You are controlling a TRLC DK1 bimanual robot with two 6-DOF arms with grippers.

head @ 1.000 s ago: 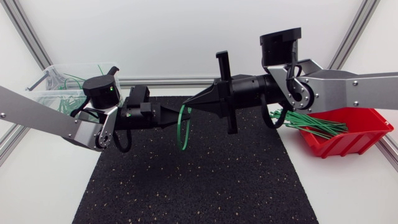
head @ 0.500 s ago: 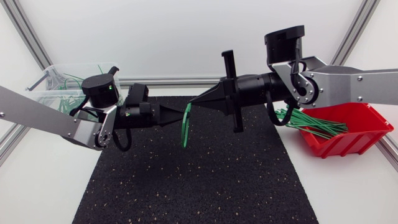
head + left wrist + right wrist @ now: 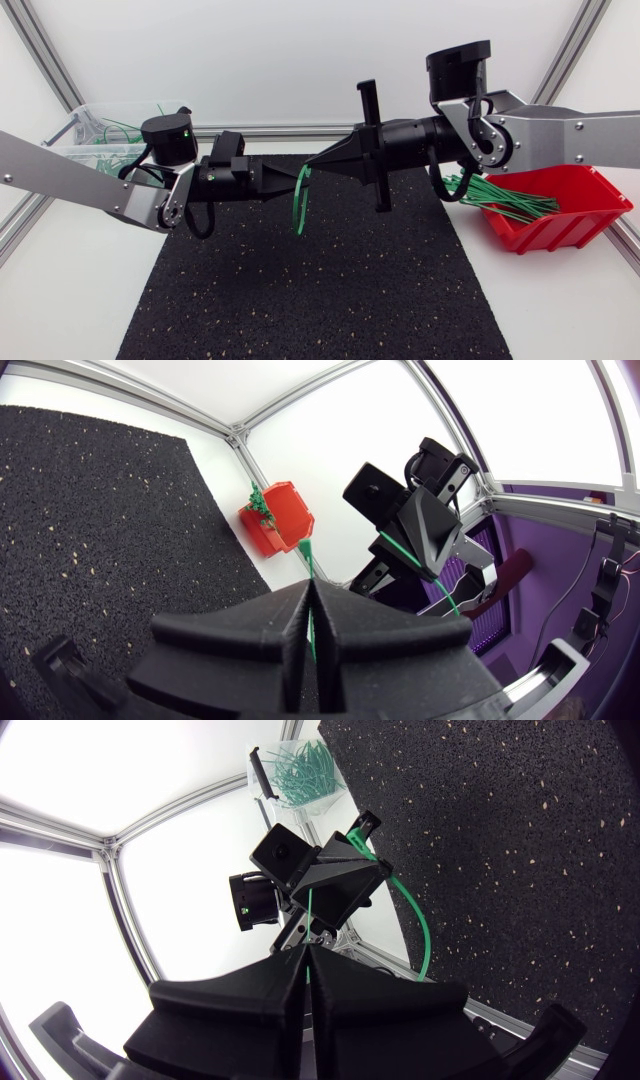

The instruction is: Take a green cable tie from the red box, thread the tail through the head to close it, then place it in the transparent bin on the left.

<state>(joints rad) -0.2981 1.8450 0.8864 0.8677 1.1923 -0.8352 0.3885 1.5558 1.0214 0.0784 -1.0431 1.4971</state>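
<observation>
Above the black mat (image 3: 310,290), my left gripper (image 3: 291,184) and right gripper (image 3: 312,170) meet tip to tip. Each is shut on one end of a green cable tie (image 3: 300,205), whose loop hangs down between them. In the left wrist view the tie (image 3: 311,560) runs out from between my shut left gripper (image 3: 310,615) to the right gripper (image 3: 425,535) ahead. From the right wrist, the tie (image 3: 421,925) leaves my shut right gripper (image 3: 305,965) towards the left gripper (image 3: 335,885). The red box (image 3: 565,225) with green ties stands at the right, the transparent bin (image 3: 95,130) at the back left.
Several green ties (image 3: 500,200) stick out of the red box towards the mat. The bin (image 3: 305,770) holds several closed ties. The mat's front half lies bare under the arms. White tabletop (image 3: 60,300) flanks the mat on both sides.
My left gripper has moved right, closer to the right gripper. The right gripper shifted slightly right early on, then held still. The tie's hanging loop has narrowed.
</observation>
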